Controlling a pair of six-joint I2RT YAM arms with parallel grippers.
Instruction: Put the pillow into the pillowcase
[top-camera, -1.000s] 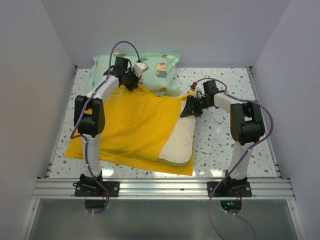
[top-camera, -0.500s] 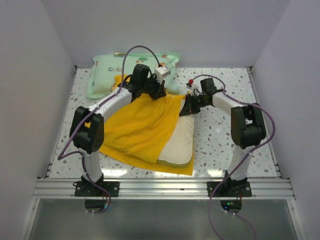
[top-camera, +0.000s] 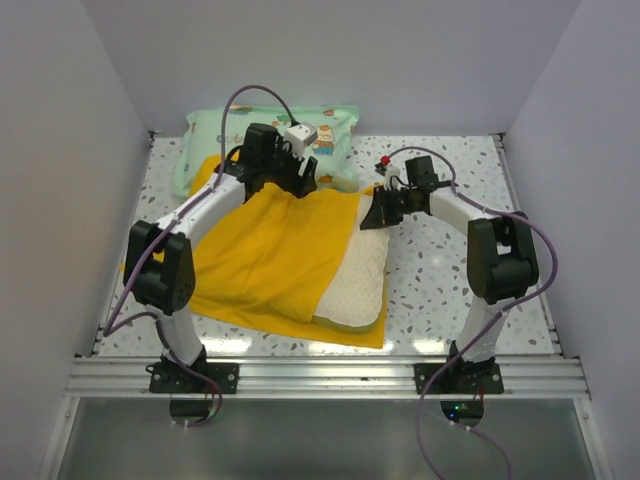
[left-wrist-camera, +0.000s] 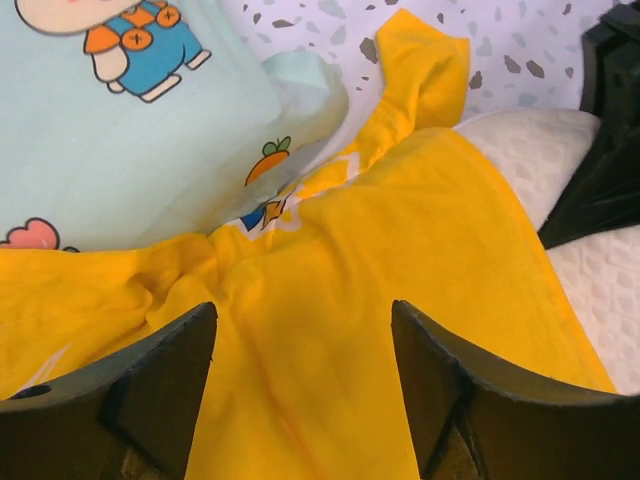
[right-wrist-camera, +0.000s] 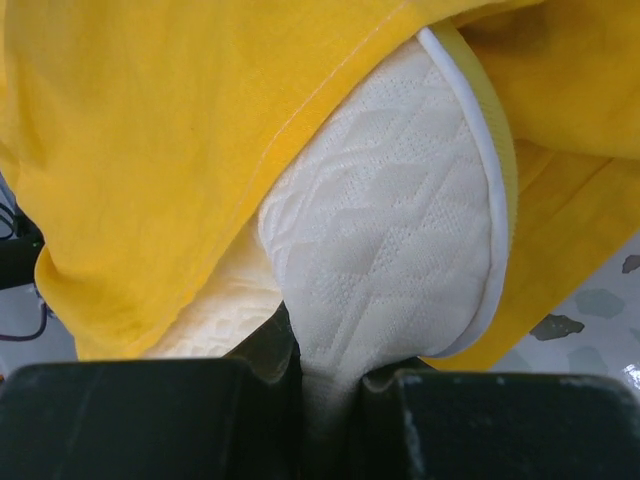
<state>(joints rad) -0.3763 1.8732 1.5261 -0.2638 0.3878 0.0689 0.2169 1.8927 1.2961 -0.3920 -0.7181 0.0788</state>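
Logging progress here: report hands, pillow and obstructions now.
Left hand open over pillowcase. Right hand shut on pillow. Pillow partly inside. Green pillow against pillowcase's far edge.

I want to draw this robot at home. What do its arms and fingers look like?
Both arms are white tubes with chunky black joints, left arm and right arm alike. A thin purple cable loops along each. The fingers are flat, matte black wedges. A small white box sits on the left wrist, and a tiny red dot shows by the right one.
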